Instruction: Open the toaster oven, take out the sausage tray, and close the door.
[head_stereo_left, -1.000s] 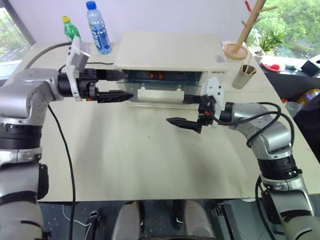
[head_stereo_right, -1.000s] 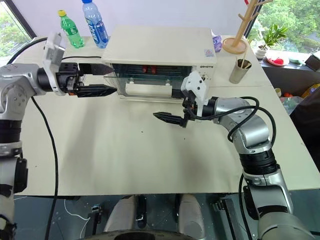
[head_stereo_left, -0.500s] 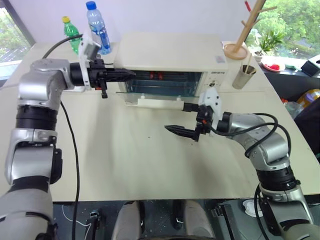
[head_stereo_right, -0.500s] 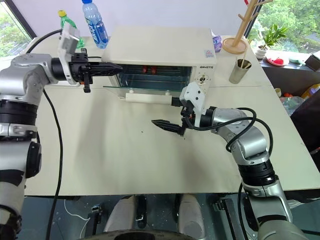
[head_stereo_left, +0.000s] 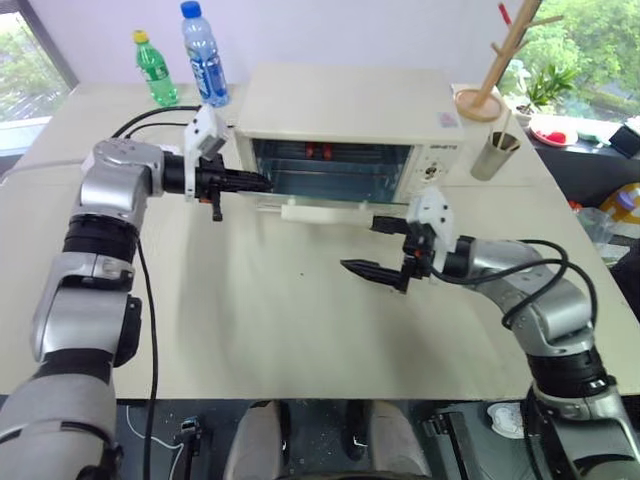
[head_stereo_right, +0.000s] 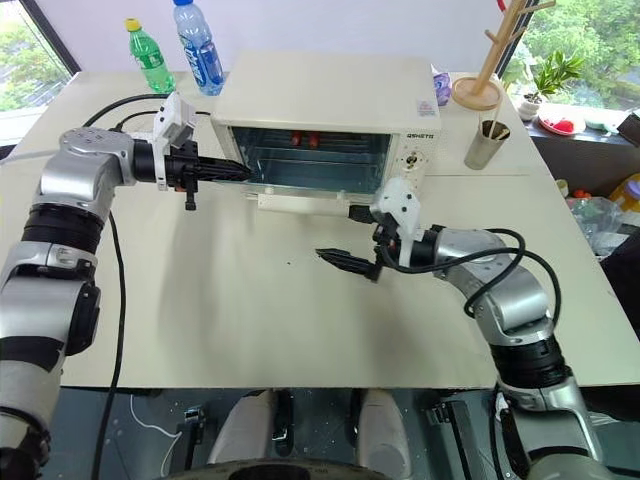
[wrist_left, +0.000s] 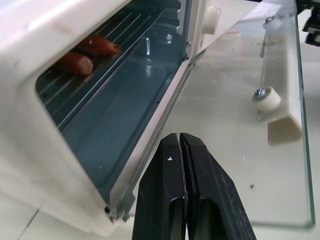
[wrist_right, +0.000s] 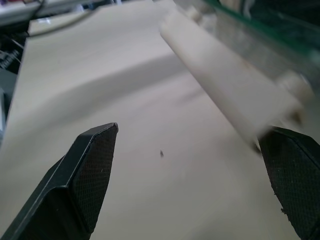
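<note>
- The toaster oven (head_stereo_right: 325, 115) stands at the far side of the bench (head_stereo_right: 230, 310), its front facing the robot.
- Its door (wrist_left: 245, 130) is dropped partly open on the bottom hinge, slanting up and out over the bench, with the cream bar handle (head_stereo_left: 325, 211) at its near edge.
- Inside, two reddish-brown sausages (wrist_left: 82, 55) lie on the ribbed tray (wrist_left: 95, 82), which sits toward the back of the oven's chamber.
- The left gripper (head_stereo_left: 258, 183) has its fingers pressed together and holds nothing; it points sideways toward the oven's left front corner, its tip just beside the corner where the open door meets the frame. From the left wrist view I cannot tell whether it touches the door's edge.
- The right gripper (head_stereo_left: 375, 248) is spread wide and empty, hovering above the bench in front of the oven, just below and near the right end of the door handle, one finger toward the handle and the other toward the robot.
- Two bottles (head_stereo_left: 180, 65) stand behind the oven's left side; a metal cup (head_stereo_left: 492, 155) and a wooden rack (head_stereo_left: 495, 70) stand to its right.
</note>
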